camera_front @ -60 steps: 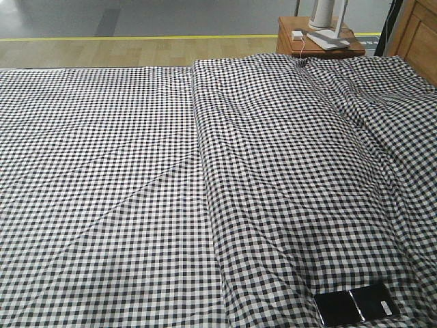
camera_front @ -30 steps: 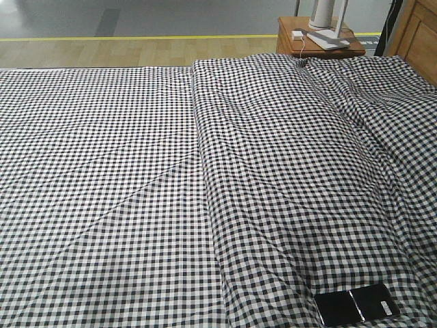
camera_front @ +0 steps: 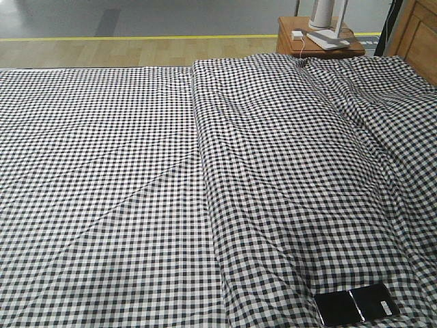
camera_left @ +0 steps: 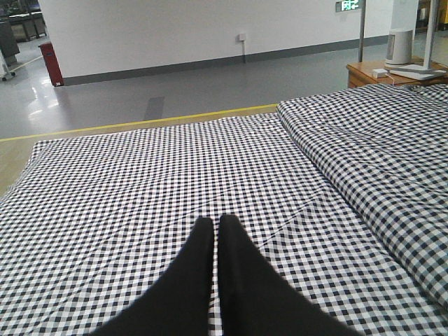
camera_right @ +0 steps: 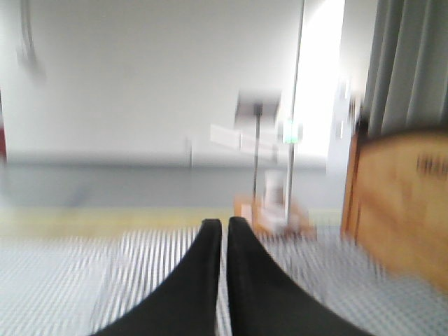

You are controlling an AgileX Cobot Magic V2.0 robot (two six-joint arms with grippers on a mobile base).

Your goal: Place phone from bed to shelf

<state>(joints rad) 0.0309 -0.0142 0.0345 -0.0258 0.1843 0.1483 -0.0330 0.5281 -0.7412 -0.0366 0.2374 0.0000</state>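
Front view: phone lies flat on the bed, at the near right corner of the frame, on the raised right half of the checked cover. Its long axis runs across the view, right end tipped slightly away. No arm or gripper is visible here. A nightstand stands beyond the far edge.

Left wrist view: left gripper has its fingers pressed together and holds nothing. It hovers over the flat left half of the bed. Phone not in view.

Right wrist view: frame smeared. Right gripper is likewise closed and empty, aimed across the bed toward the far wall. Phone not in view.

Judgement: the phone lies low and right, so the right arm is nearer. It must open, then close across the short sides.
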